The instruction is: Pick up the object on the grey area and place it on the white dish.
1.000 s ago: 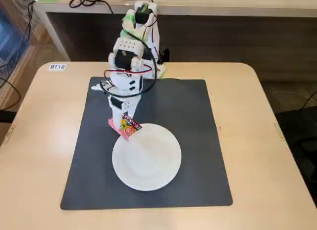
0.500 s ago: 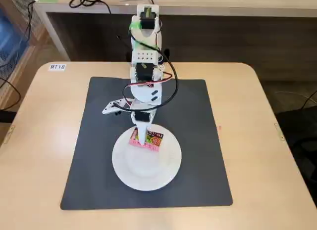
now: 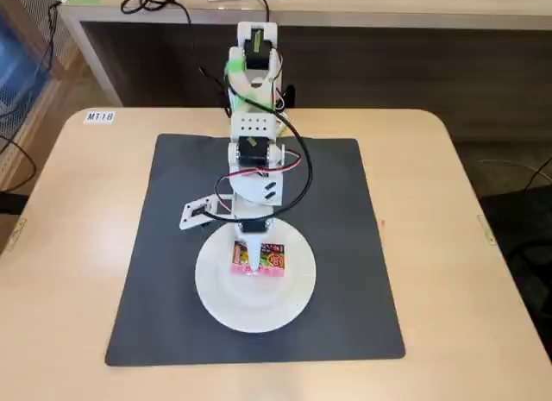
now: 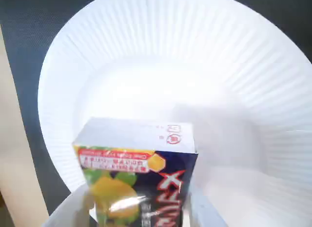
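Observation:
The small packet (image 3: 259,259) with yellow, red and pink print sits over the middle of the white dish (image 3: 216,306), which lies on the dark grey mat (image 3: 155,272). My gripper (image 3: 253,256) reaches down from the arm onto the packet. In the wrist view the packet (image 4: 136,178) stands between my two fingers at the bottom edge, and my gripper (image 4: 136,210) is shut on it just above the dish (image 4: 195,66). A faint shadow lies on the dish beside the packet. The mat (image 4: 24,22) shows around the dish.
The mat lies on a light wooden table (image 3: 448,246) with rounded corners. A white label (image 3: 100,116) sits at the table's far left corner. The arm's base (image 3: 255,65) stands at the far edge, with black cables (image 3: 297,159) looping beside it. A bench stands behind.

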Motion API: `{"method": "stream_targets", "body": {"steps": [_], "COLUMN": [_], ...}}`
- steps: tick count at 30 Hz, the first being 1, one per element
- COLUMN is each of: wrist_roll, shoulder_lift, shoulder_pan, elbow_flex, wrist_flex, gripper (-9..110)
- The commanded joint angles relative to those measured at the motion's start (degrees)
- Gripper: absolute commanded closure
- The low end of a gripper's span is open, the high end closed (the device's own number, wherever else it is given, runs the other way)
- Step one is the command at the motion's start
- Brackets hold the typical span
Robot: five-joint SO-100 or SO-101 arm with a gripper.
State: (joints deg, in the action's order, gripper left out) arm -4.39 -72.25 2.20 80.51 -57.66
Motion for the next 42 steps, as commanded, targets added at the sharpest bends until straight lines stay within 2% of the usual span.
{"method": "stream_targets", "body": {"steps": [1,5,10,13,17,20,27,33,42], "wrist_roll": [-1.7,-2.8,-4.0,-3.7,-2.3,-2.3,2.1,5.7,4.9], "shoulder_lift": [-0.8,-1.4,-2.0,-4.1,-10.4,-17.7,-43.7,-70.2,-90.3], "shoulder_pan": [0.0,0.2,0.4,-0.3,-2.1,-4.1,-6.8,-6.5,-4.5], "elbow_flex": [-4.1,-5.9,-12.5,-15.7,-16.4,-14.2,8.6,42.7,70.8], "wrist_flex": [-1.0,-3.3,-10.3,-14.2,-19.5,-22.7,-8.0,11.8,20.5], "gripper": [68,64,66,77,101,101,101,102,102]}}
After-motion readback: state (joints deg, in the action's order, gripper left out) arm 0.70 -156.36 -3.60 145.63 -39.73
